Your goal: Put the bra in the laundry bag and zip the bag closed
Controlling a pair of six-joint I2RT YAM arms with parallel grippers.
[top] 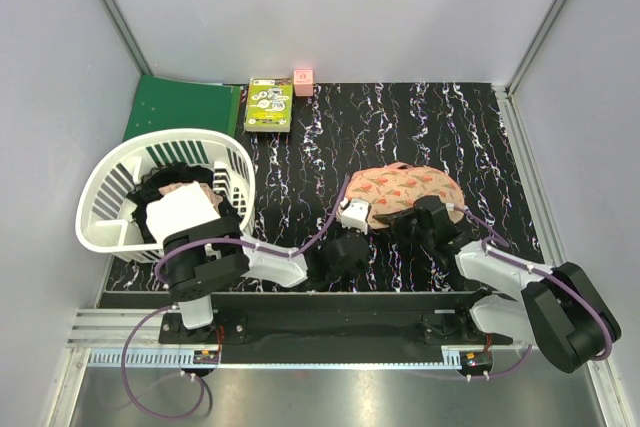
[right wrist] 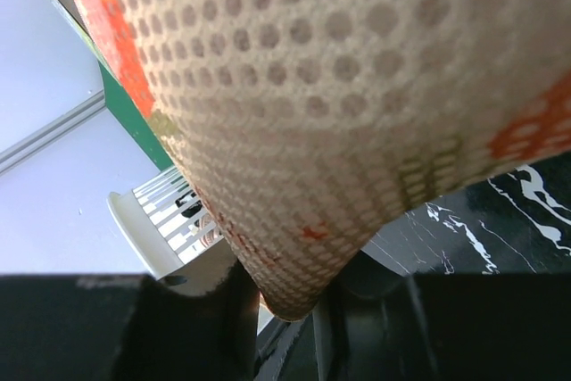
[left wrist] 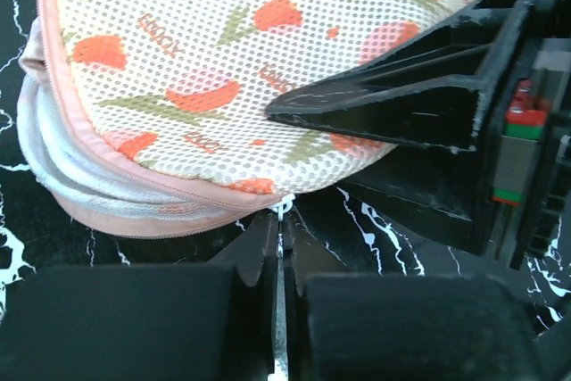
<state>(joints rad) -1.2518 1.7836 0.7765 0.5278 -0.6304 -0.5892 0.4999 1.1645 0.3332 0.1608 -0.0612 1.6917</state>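
Nearest, at the front edge of the tabletop point(top: 420, 117), the left arm point(top: 272, 263) reached to the right and the right arm point(top: 500, 269) reached to the left. Both met at the near side of the laundry bag point(top: 412, 190).

The left jaws were pressed fully together at the bag's near left rim. A small pale zip tab point(left wrist: 284, 209) was pinched at their tips, just below the pink edging point(left wrist: 134, 220). The right jaws stood partly apart, clamped on a fold of the bag's dotted mesh cloth that hung down between them. They held the near rim just to the right of the left jaws.

The bag lay flat on the black, white-veined tabletop, right of the middle. Its peach cover was printed with orange-red flowers and green leaves. At its left end, seen from the left wrist, white layers showed between two pink-edged lips. Whether the zip was closed there could not be told.

Farther left, well apart from the bag, a white slatted basket point(top: 105, 187) held white and black clothes point(top: 183, 209). Beyond it, along the back wall, lay a green folder point(top: 180, 107), a green box point(top: 270, 105) beside it, and a small pink cube point(top: 303, 81).
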